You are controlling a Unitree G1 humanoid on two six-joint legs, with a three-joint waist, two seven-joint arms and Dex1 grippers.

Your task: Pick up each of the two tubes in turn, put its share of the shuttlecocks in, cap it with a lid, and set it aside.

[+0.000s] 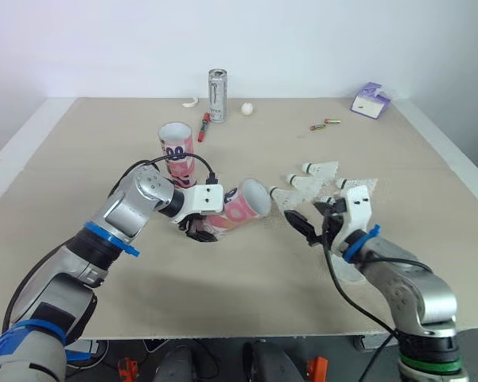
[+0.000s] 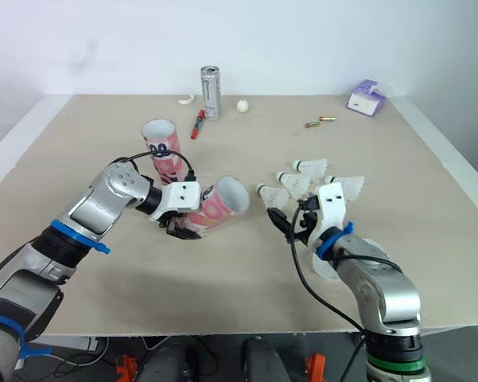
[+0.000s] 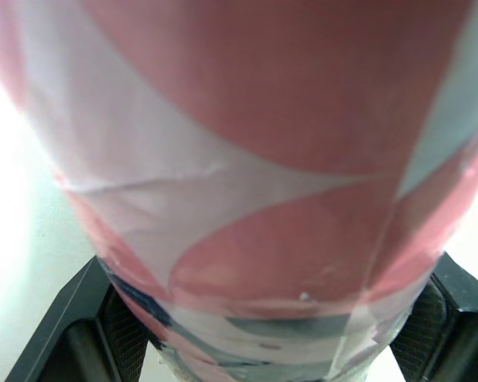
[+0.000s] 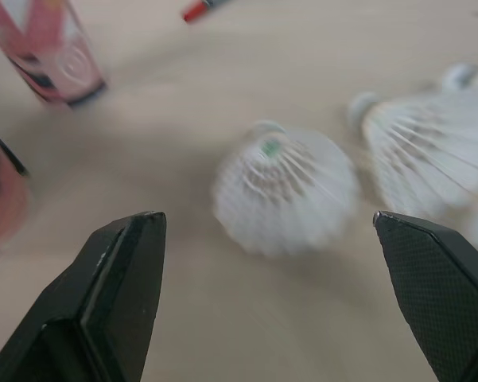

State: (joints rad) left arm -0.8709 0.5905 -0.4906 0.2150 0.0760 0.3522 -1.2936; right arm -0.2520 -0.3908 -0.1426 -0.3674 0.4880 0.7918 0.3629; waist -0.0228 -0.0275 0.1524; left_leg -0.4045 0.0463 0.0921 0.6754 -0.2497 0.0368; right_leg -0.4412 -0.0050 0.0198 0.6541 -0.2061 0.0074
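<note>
Jaws of my left gripper (image 1: pixel 200 231) clamping on pink tube (image 1: pixel 242 208), holding it tilted, open mouth pointing toward shuttlecocks (image 1: pixel 314 179) lying on table (image 1: pixel 79 143). Jaws of my right gripper (image 1: pixel 308 225) standing wide apart, hovering close to nearest shuttlecock (image 4: pixel 286 191), touching nothing. Second tube (image 1: pixel 176 150) standing upright behind held one, just beside my left forearm. Red marker (image 1: pixel 204 126) lying beyond it.

Silver can (image 1: pixel 216 95) stands upright at the far side of the table (image 1: pixel 79 159), well beyond left gripper (image 1: pixel 200 232). Red marker (image 1: pixel 204 127) lies just beside the can, on the side nearer that gripper. White ball (image 1: pixel 246 107) sits near the can. Two small red-and-gold cylinders (image 1: pixel 324 124) lie well beyond right gripper (image 1: pixel 306 224). Purple box (image 1: pixel 371 101) sits farther out still.
</note>
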